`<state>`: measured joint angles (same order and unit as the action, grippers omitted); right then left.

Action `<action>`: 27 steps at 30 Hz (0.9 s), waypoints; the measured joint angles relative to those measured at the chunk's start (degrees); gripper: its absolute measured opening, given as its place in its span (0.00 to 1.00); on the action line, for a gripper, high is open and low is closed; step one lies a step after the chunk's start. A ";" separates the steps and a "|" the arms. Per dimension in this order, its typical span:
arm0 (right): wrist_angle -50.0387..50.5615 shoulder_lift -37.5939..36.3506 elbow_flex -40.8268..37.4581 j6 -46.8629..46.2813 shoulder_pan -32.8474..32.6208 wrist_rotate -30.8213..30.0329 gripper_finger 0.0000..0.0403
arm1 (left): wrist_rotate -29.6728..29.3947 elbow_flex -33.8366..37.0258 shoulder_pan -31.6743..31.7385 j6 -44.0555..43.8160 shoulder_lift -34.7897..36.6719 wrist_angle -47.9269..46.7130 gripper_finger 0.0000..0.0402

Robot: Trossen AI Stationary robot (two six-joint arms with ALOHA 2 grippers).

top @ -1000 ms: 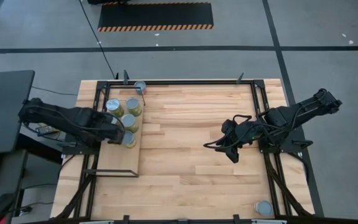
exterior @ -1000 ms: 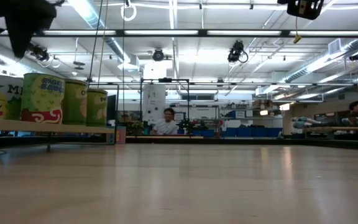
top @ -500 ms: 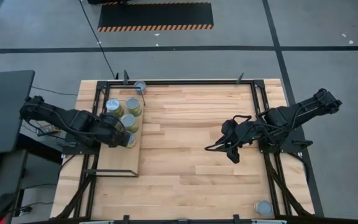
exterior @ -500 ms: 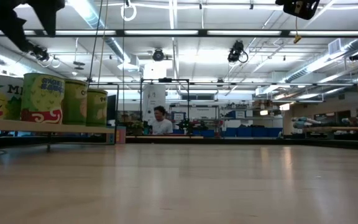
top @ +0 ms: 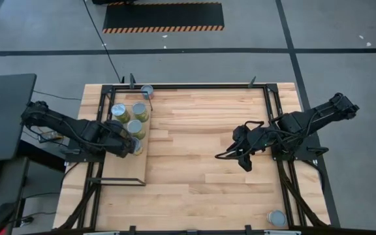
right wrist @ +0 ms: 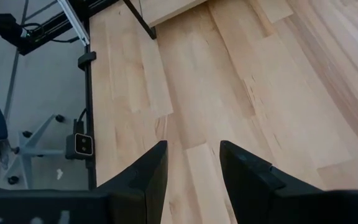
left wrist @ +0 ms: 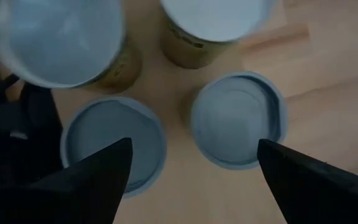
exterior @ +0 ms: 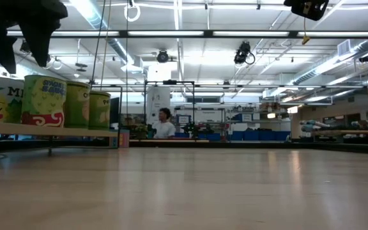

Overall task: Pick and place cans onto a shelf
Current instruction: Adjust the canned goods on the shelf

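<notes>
left gripper (top: 126,145) has moved a bit toward the table's centre since a second ago, now hanging over the shelf (top: 124,171) with fingers spread wide and nothing between them; right arm hasn't moved. shelf sits along the table's left edge, raised on a black frame. four cans on it, bunched at its far end in a two-by-two cluster: can one (top: 118,111), can two (top: 140,109), can three (top: 135,126), and can four (top: 136,146), mostly hidden under the gripper from above. near half of the shelf is bare board.

two more cans off the shelf: far-edge can (top: 147,90) at the table's far edge just past the shelf's far right corner, and corner can (top: 277,217) by the near right corner. right gripper (top: 245,160) waits over the table's right-centre, fingers apart, empty, bare planks below it.

left wrist view looks straight down on four silver lids (left wrist: 238,120) close together, gripper fingers (left wrist: 92,180) spread either side above them. low view shows what the top view can't: label sides of shelf cans (exterior: 44,101) standing upright on the shelf, yellow-green print. a person (exterior: 165,125) shows far back in the room.
</notes>
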<state>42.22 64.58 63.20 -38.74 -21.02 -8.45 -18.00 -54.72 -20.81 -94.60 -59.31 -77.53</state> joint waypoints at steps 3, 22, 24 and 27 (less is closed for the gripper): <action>-0.02 0.01 0.00 0.39 0.18 0.00 0.38 | -0.75 0.02 0.14 -6.48 0.00 -1.89 0.88; -0.15 0.01 0.00 0.88 0.16 0.02 0.38 | -0.04 0.04 3.25 -15.29 -9.57 -3.16 0.88; -0.13 0.01 0.00 0.82 0.09 0.05 0.38 | 0.79 0.04 3.91 -16.21 -10.26 -2.87 0.88; -0.13 0.01 0.00 0.82 0.05 0.82 0.38 | 2.02 0.04 4.63 -16.73 -10.21 -2.39 0.88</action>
<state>42.09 64.59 63.20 -37.91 -20.96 -7.63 -15.98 -54.68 -16.17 -111.33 -69.52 -79.92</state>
